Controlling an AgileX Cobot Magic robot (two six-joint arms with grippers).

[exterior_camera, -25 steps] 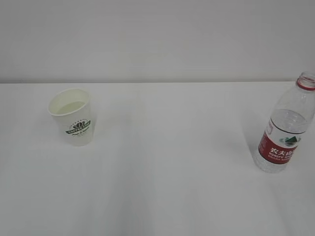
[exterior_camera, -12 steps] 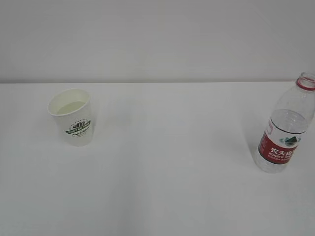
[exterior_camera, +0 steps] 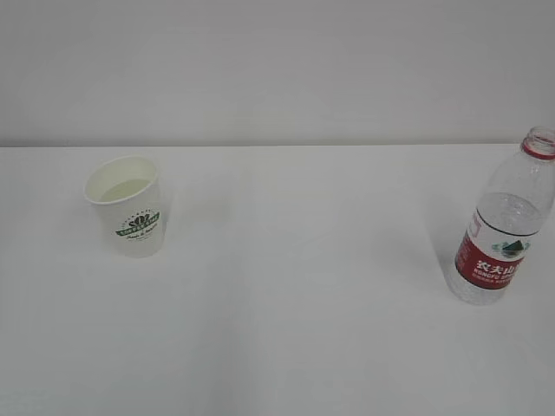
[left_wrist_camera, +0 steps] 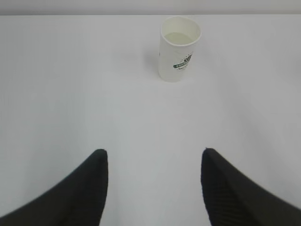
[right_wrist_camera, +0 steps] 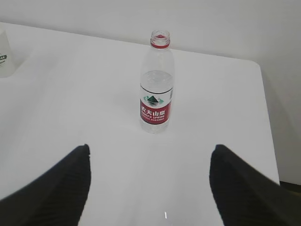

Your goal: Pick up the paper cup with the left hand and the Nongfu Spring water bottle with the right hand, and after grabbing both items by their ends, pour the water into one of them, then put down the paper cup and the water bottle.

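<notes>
Exterior view: looks down at a slant across the white table (exterior_camera: 295, 286) toward the back wall (exterior_camera: 277, 69), mid distance, cup (exterior_camera: 128, 204) left, bottle (exterior_camera: 500, 227) right edge. Left wrist view: low over the table, faces forward past its own two dark fingers (left_wrist_camera: 89, 188), cup (left_wrist_camera: 178, 48) well ahead near the top. Right wrist view: same setup, a bit higher, bottle (right_wrist_camera: 157, 83) ahead at centre, table's right edge visible. Shared: cup in exterior and left wrist, sliver of it at far left of right wrist; bottle in exterior and right wrist.
</notes>
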